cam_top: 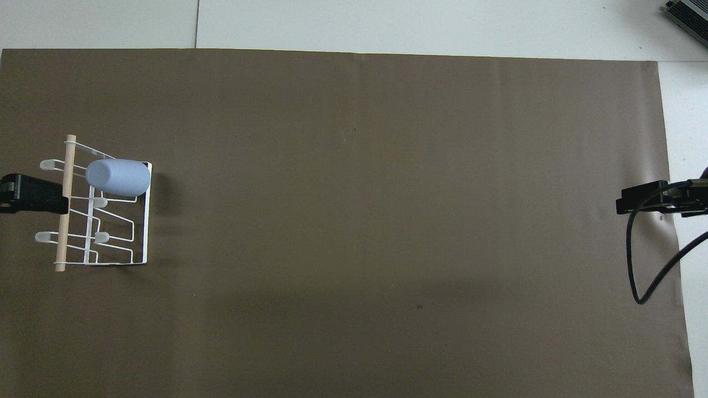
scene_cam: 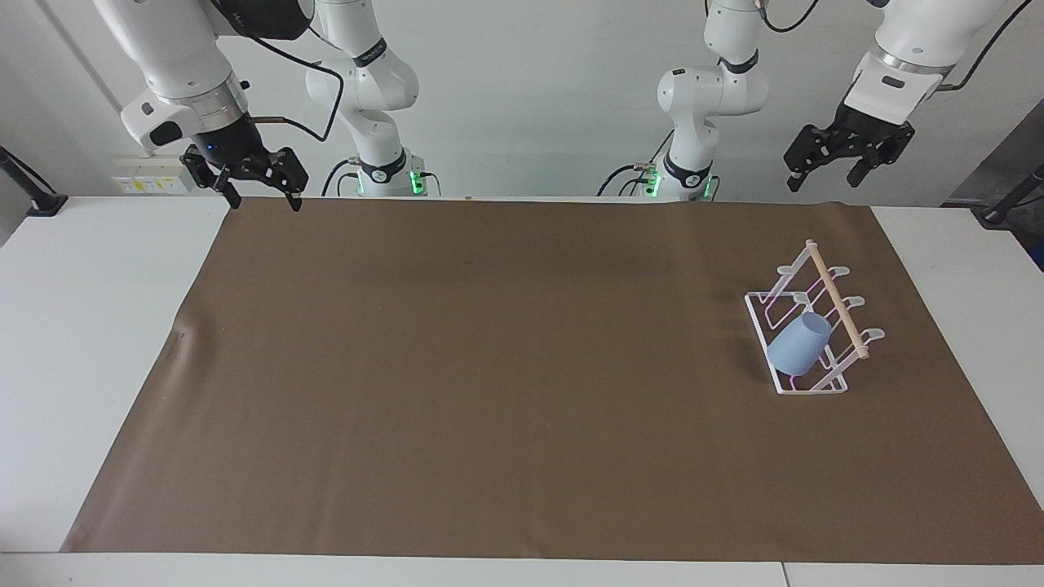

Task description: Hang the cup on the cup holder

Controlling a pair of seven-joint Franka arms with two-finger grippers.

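Observation:
The light-blue cup (scene_cam: 799, 345) (cam_top: 118, 177) hangs tilted on a slanted prong of the white wire cup holder (scene_cam: 835, 295) (cam_top: 62, 221), base pointing up and toward the wooden rod. The holder stands on the brown mat toward the left arm's end of the table. My left gripper (scene_cam: 822, 179) (cam_top: 38, 194) is open and empty, raised high, clear of the holder. My right gripper (scene_cam: 263, 200) (cam_top: 641, 199) is open and empty, waiting high above the mat's edge at the right arm's end.
A brown mat (scene_cam: 489, 367) covers most of the white table (scene_cam: 90, 326). A black cable (cam_top: 636, 265) loops down from the right gripper. A dark device corner (cam_top: 688, 14) shows at the table's edge farthest from the robots.

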